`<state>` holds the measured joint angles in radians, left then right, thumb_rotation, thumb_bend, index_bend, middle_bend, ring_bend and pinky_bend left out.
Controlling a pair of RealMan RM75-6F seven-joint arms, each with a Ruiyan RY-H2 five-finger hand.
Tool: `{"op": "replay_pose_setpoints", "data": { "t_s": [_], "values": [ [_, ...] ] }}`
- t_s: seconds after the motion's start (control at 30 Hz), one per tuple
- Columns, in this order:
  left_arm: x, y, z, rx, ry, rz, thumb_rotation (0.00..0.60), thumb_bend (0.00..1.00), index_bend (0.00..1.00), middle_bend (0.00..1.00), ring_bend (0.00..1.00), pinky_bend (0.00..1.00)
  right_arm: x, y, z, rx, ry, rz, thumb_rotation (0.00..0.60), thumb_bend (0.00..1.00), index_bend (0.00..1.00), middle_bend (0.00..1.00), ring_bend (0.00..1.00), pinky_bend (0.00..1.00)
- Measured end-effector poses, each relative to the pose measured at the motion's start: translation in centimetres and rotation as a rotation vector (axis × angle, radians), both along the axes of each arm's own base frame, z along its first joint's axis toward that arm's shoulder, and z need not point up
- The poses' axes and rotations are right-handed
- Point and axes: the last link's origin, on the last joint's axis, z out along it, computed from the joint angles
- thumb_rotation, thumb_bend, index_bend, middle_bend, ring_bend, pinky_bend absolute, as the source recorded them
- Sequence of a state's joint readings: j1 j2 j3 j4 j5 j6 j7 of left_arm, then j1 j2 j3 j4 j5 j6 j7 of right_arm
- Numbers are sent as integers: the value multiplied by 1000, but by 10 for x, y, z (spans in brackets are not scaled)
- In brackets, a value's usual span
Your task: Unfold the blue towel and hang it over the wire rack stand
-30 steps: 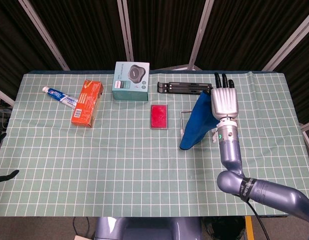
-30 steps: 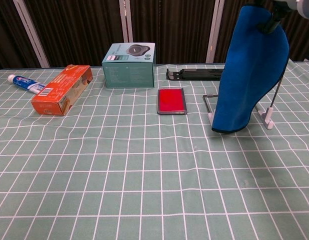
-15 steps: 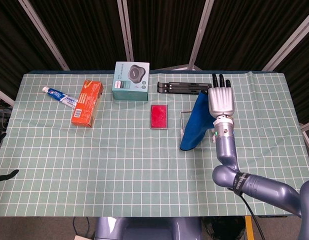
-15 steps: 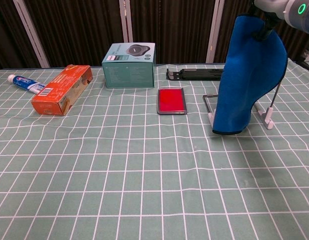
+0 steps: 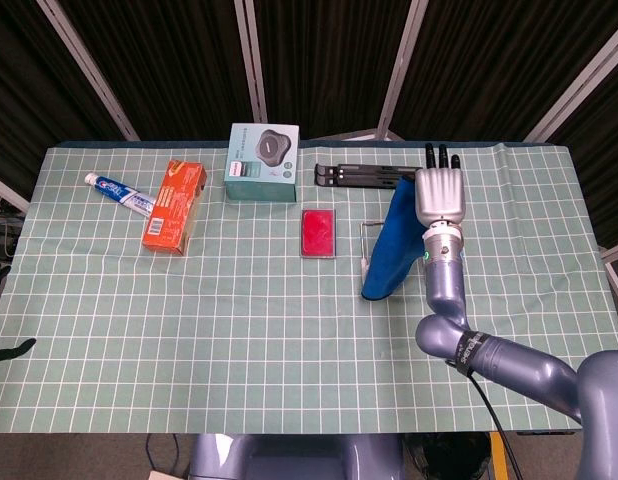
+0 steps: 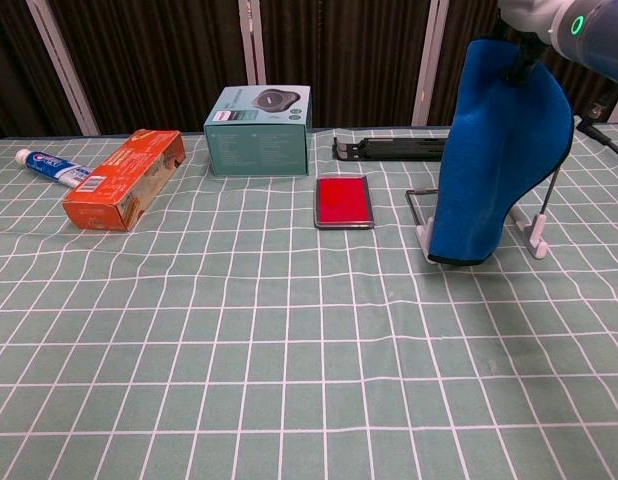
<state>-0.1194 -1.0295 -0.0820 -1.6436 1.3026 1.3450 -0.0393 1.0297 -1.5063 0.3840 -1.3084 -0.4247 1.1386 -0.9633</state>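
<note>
Part of the job: looks done, since the blue towel (image 6: 499, 150) hangs unfolded from the right hand in front of the wire rack stand (image 6: 537, 238), right of centre in the chest view.
Left to do: I judge laying the towel over the rack, letting go and drawing the arm clear.
Right robot hand (image 5: 440, 193): above the towel's top edge, back to the camera; it grips the cloth.
Left robot hand: partly visible at the left edge of the head view.
Around: red case (image 5: 318, 233), teal box (image 5: 262, 163), black folded stand (image 5: 364, 176), orange carton (image 5: 175, 205), toothpaste tube (image 5: 119, 192) across the worktop (image 5: 239, 340); none blocks the rack.

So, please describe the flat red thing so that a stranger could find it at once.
Start at the teal box standing at the back of the table. Just in front of it to the right, left of the hanging blue towel, lies the red case: low, flat, plain red, grey-edged.
</note>
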Motion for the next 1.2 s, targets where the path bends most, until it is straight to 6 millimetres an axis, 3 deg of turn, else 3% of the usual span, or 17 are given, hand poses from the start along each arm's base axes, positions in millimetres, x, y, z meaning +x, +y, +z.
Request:
{"op": "replay_pose_setpoints", "data": {
  "t_s": [0.07,0.13,0.2,0.3,0.8,1.0,1.2],
  "values": [
    [0,0,0,0,1,0,600,0,0,0,0,0,-1,-2,-2,1,-2,-5,600,272,566,36,0,140],
    [0,0,0,1,2,1,600,0,0,0,0,0,-2,-3,-3,1,-9,-9,600,64,261,16,0,91],
    [0,0,0,1,3,3,600,0,0,0,0,0,-2,-4,-5,-7,-28,-8,600,1,105,1,0,32],
    [-2,1,-1,-1,4,8,600,0,0,0,0,0,0,-6,-5,-38,-55,19,600,0,12,0,0,0],
    [2,0,-3,-11,3,-11,600,0,0,0,0,0,10,0,14,-204,-169,216,600,0,0,0,0,0],
    [8,-3,-2,-8,-3,-45,600,0,0,0,0,0,-5,28,46,-182,-235,285,600,0,0,0,0,0],
    [17,-9,0,1,-9,-88,600,0,0,0,0,0,-37,62,85,-188,-251,355,600,0,0,0,0,0]
  ]
}}
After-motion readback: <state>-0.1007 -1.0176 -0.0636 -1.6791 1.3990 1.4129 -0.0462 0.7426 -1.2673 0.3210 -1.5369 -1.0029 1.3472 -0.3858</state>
